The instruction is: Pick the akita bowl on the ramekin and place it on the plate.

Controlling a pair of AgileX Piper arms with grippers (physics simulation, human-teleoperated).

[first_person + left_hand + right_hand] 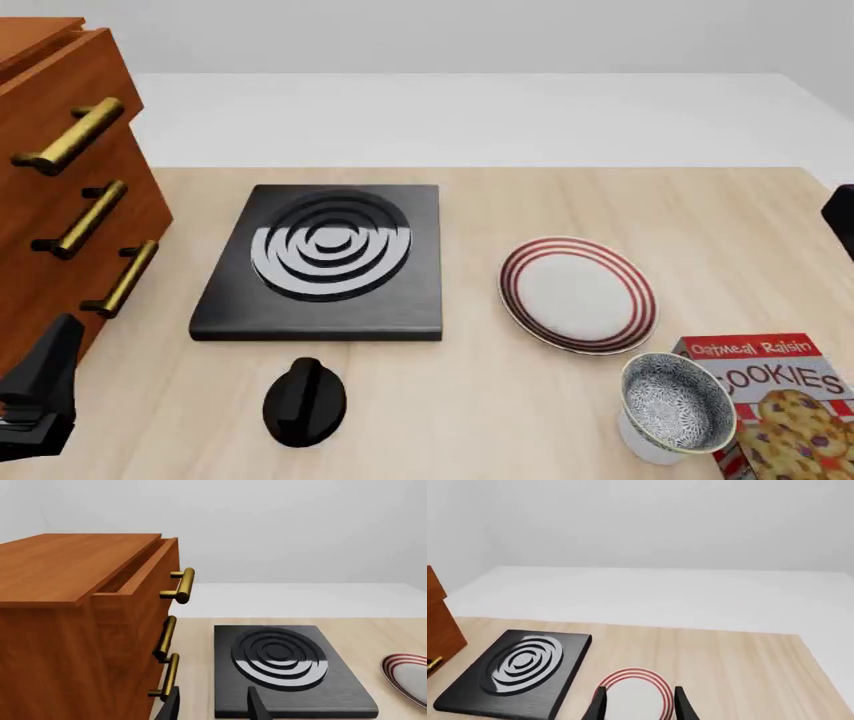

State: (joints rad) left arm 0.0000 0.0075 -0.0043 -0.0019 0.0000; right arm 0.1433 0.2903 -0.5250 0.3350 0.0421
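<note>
In the front view the akita bowl, speckled black and white inside, sits tilted on the white ramekin at the near right, against a cookie box. The red-ringed plate lies just behind them and also shows in the left wrist view and the right wrist view. My left gripper is open and empty at the near left, beside the cabinet. My right gripper is open and empty, held above the table and facing the plate. Neither wrist view shows the bowl or ramekin.
A black stove plate with silver rings lies mid-table, with a black knob in front of it. A wooden cabinet with brass handles stands at the left, its top drawer slightly open. The cookie box lies at the near right corner.
</note>
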